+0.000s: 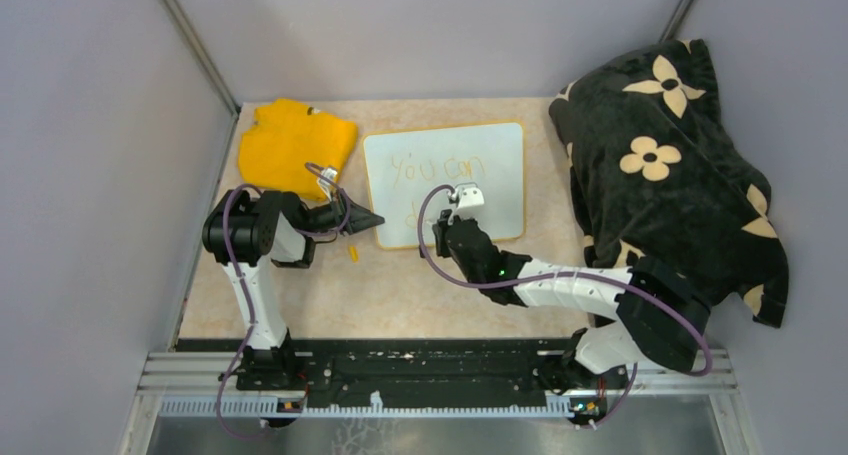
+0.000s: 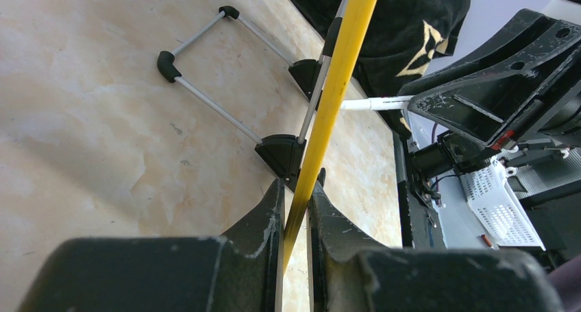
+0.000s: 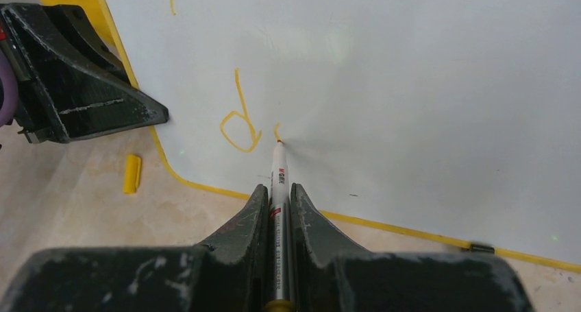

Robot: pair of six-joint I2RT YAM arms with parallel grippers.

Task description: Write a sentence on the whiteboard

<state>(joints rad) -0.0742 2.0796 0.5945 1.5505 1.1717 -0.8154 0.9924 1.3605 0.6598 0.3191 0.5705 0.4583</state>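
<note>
The whiteboard [image 1: 490, 175] lies tilted on the tan table, with thin yellow-orange letters "you can" [image 1: 437, 166] on its upper part. In the right wrist view the whiteboard [image 3: 411, 99] shows a "d" [image 3: 240, 125] and a short fresh stroke [image 3: 276, 131] beside it. My right gripper [image 3: 277, 192] is shut on a white marker [image 3: 277, 178] whose tip touches the board. It also shows from above [image 1: 466, 201]. My left gripper [image 2: 296, 192] is shut on the board's yellow rim [image 2: 339, 72] at the lower left edge. From above this gripper [image 1: 368, 220] sits at that edge.
A yellow cloth [image 1: 295, 143] lies at the back left. A black flowered blanket [image 1: 660, 165] is heaped on the right. A yellow marker cap [image 1: 352, 252] lies near the board's lower left corner, also in the right wrist view [image 3: 131, 173]. The board's wire stand [image 2: 205, 99] shows underneath.
</note>
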